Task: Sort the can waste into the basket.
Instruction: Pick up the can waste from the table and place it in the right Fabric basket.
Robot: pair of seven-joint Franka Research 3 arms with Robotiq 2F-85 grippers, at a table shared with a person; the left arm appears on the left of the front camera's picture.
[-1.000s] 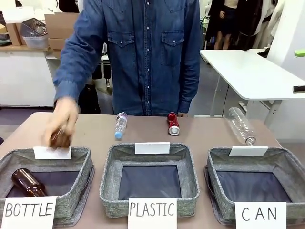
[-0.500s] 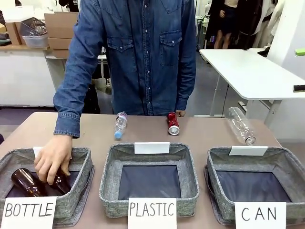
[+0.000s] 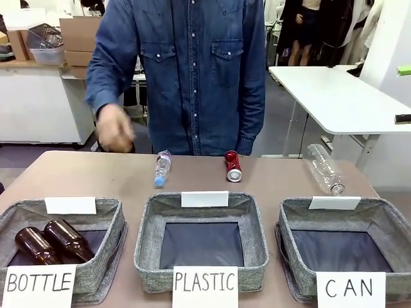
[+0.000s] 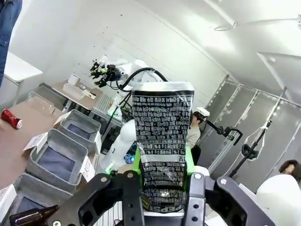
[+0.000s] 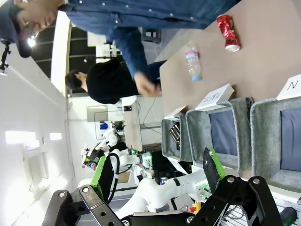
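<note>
A red can [image 3: 233,165] lies on the brown table near the person, also visible as the red can [image 5: 228,32] and the red can [image 4: 10,118]. My left gripper [image 4: 162,162] is held high, shut on a black can [image 4: 162,136] with white print. The grey basket [image 3: 292,215] signed "CAN" stands at the front right with nothing in it; it appears as the far basket [image 4: 70,123] in the left wrist view and as the right-hand basket [image 5: 257,141] in the right wrist view. Raised well back from the table, my right gripper [image 5: 157,172] is open and holds nothing.
The "BOTTLE" basket [image 3: 109,212] holds two brown bottles [image 3: 54,240]. The "PLASTIC" basket [image 3: 144,218] holds nothing. A small plastic bottle [image 3: 162,168] and a large clear bottle [image 3: 324,168] lie on the table. The person's hand [image 3: 115,135] hovers at the far left edge.
The person's hand laid a second brown bottle in the "BOTTLE" basket, let go and drew back up to the table's far edge. The red can and my right gripper have not moved; my left gripper has shifted and turned with the black can.
</note>
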